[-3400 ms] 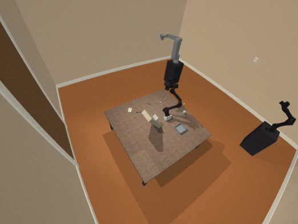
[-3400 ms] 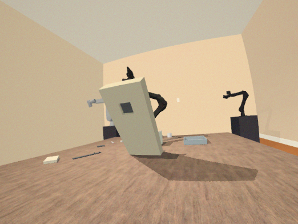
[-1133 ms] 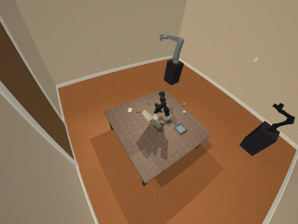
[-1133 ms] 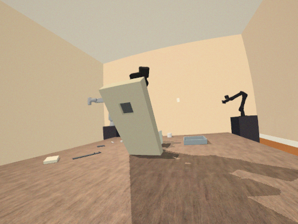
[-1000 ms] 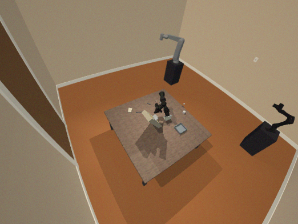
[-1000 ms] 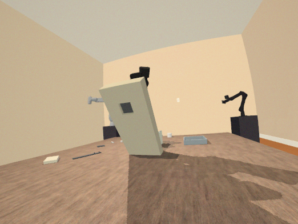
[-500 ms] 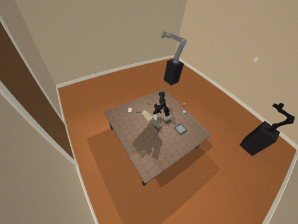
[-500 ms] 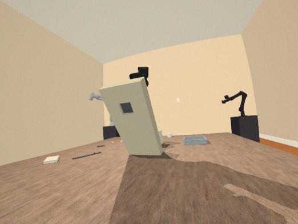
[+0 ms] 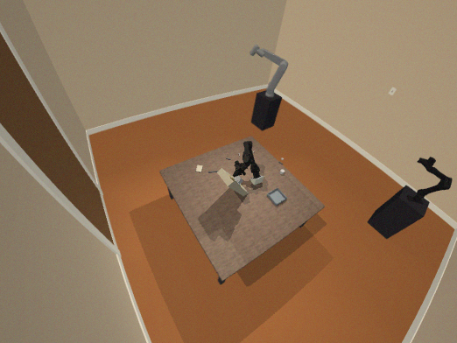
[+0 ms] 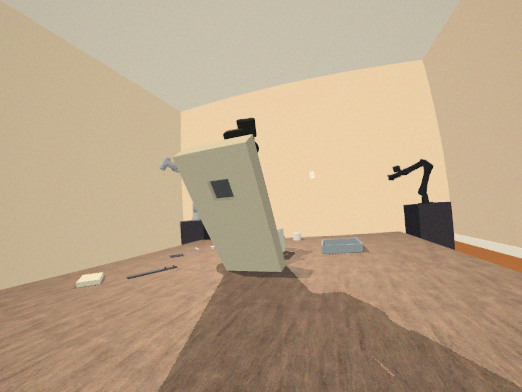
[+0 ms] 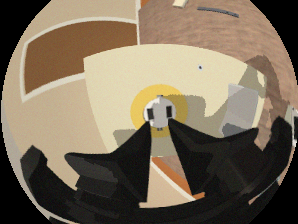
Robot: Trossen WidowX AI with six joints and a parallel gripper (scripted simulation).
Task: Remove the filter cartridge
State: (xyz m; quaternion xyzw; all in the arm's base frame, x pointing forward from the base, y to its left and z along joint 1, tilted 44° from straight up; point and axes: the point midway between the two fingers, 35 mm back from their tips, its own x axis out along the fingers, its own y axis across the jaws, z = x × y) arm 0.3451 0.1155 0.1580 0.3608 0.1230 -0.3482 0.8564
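The round pale cartridge sits in the panel inside a yellow ring, its two dark slots side by side. The tilted cream panel stands on the table. My gripper is partly open, with nothing between its fingers. In the wrist view its two fingertips show at the lower edge of the cartridge face, close to the slots; whether they touch it I cannot tell. In the exterior view the panel hides the fingers. The blue-grey tray lies apart from the panel.
A pale block is at the arm's base beside the panel. A small cream block and a dark rod lie on the panel's other side. A white cup-like piece stands beyond the tray.
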